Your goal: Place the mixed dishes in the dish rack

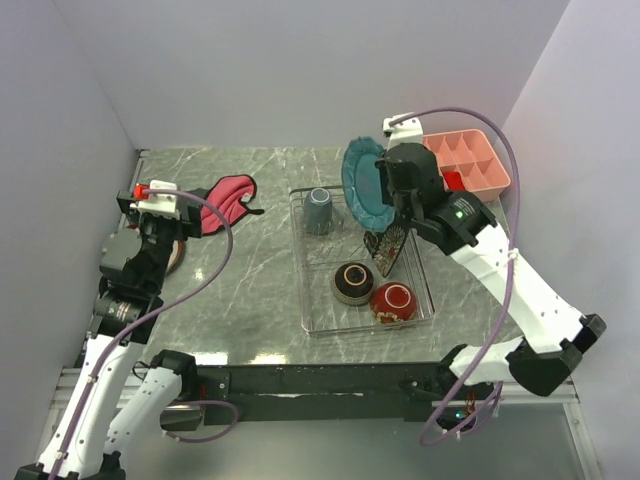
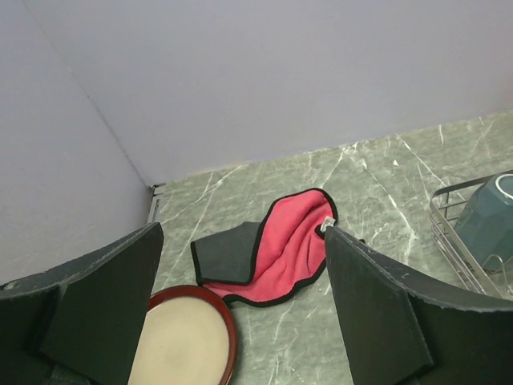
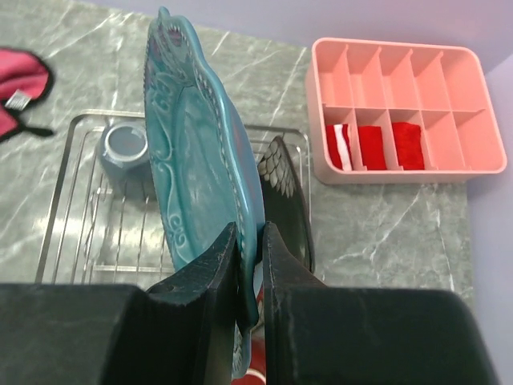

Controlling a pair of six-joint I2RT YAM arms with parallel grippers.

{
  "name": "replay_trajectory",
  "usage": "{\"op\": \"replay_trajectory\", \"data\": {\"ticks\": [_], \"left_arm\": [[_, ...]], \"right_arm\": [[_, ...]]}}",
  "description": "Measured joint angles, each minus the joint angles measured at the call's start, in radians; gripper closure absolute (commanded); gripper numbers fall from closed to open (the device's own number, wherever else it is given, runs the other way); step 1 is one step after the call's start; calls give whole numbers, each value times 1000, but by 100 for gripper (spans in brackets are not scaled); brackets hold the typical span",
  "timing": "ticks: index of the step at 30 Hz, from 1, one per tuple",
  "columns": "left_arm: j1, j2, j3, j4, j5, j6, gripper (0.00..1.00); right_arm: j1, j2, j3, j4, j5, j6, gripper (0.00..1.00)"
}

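Observation:
My right gripper (image 1: 392,197) (image 3: 250,229) is shut on the rim of the round blue plate (image 1: 361,182) (image 3: 192,144). It holds the plate on edge above the back of the silver wire dish rack (image 1: 304,290) (image 3: 60,200). In the rack are the grey-blue mug (image 1: 319,210) (image 3: 124,152), the square dark flowered plate (image 1: 388,250) (image 3: 284,184) on edge, the dark cream-lined bowl (image 1: 352,283) and the red bowl (image 1: 393,302). My left gripper (image 1: 165,215) (image 2: 240,241) is open and empty. It hangs above a round plate with a dark red rim and cream middle (image 2: 188,341) at the table's left.
The red-pink cloth (image 1: 228,203) (image 2: 276,249) lies left of the rack, just beyond the left gripper. The pink compartment tray (image 1: 468,162) (image 3: 401,112) holding red items stands at the back right, near the wall. The rack's corner and mug show in the left wrist view (image 2: 449,233).

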Motion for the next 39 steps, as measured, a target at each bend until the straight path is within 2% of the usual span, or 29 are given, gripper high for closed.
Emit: {"op": "replay_trajectory", "data": {"ticks": [6, 14, 25, 39], "left_arm": [[21, 60, 11, 4, 4, -8, 12], [22, 76, 11, -29, 16, -11, 12], [72, 33, 12, -112, 32, -43, 12], [117, -17, 10, -169, 35, -70, 11]], "right_arm": [[13, -106, -92, -36, -2, -18, 100], [16, -91, -106, -109, 54, 93, 100], [19, 111, -82, -153, 89, 261, 100], [14, 243, -68, -168, 91, 317, 100]]}}
